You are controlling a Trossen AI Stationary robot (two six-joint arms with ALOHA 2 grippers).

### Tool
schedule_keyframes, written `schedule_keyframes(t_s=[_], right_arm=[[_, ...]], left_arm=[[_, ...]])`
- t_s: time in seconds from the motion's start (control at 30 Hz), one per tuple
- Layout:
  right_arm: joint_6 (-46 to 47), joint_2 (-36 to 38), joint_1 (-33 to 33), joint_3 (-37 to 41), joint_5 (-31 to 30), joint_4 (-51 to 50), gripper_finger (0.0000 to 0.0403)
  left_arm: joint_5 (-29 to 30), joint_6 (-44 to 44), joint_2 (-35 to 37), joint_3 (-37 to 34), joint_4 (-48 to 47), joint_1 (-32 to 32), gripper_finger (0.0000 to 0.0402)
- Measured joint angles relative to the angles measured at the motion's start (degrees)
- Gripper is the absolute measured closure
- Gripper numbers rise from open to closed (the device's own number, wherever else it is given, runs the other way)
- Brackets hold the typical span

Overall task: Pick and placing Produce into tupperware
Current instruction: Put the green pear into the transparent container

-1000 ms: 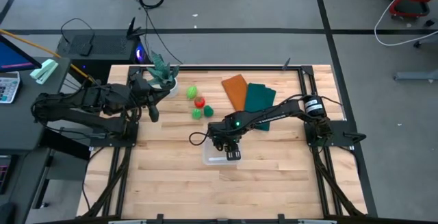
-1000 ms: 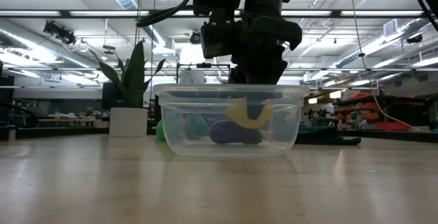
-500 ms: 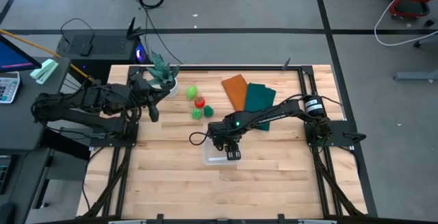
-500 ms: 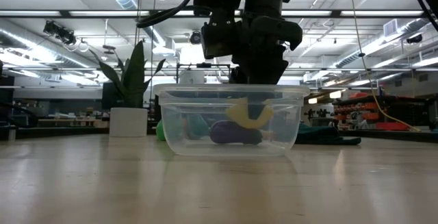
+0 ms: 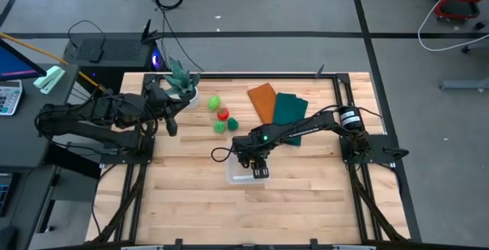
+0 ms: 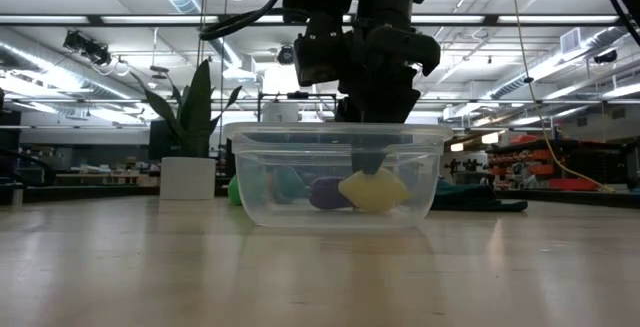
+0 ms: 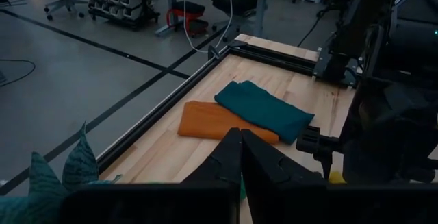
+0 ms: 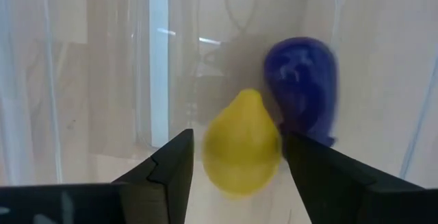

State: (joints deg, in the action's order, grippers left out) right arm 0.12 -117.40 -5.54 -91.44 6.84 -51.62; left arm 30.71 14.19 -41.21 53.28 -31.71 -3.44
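The right gripper hangs over the tupperware, fingers spread apart, so the yellow piece lies loose on its floor beside the purple piece. Four produce items wait on the table; the left gripper, fingers together, idles by the plant.

robotics lab: concrete floor, framed workbench

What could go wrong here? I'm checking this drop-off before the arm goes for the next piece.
The right gripper sits low inside the tupperware, open astride the yellow produce. Lifting off-centre, it might snag the wall and drag the container. The yellow piece touches the purple produce, so either could roll. Four pieces remain outside.
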Motion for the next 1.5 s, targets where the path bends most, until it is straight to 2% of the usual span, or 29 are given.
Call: schedule_keyframes(t_s=[0.33,0.53,0.7,0.9,1.1,1.3,1.5], right_arm=[[1.83,3.4,0.01,-2.13,-1.22,-4.95,0.0211],[7.23,7.24,0.5,-5.11,-2.22,-9.03,0.0213],[12.93,12.02,0.91,-5.12,-3.84,-12.16,0.0215],[15.45,17.02,0.94,-5.15,-9.72,-18.36,0.0215],[17.54,21.29,1.82,-3.52,-16.38,-19.68,0.0216],[18.02,24.97,4.03,-0.73,-20.2,-20.39,0.0216],[17.58,28.18,6.88,1.58,-20.82,-20.61,0.0216]], left_arm=[[0.0,0.01,-0.01,0.0,-0.84,-0.02,0.0385],[-0.05,-0.47,-0.02,0.0,-1.24,-0.02,0.0392],[-0.07,-0.45,-0.34,0.0,-1.14,-0.02,0.0381],[-0.48,-1.08,-2.55,0.0,-0.86,-0.02,0.0368],[-6.36,-1.17,-8.2,0.0,2.53,-0.04,0.0357],[-7.26,7.41,-12.89,-0.02,6.06,0.18,0.0332],[-10.24,16.63,-17.5,-0.02,8.66,0.74,0.0294]])
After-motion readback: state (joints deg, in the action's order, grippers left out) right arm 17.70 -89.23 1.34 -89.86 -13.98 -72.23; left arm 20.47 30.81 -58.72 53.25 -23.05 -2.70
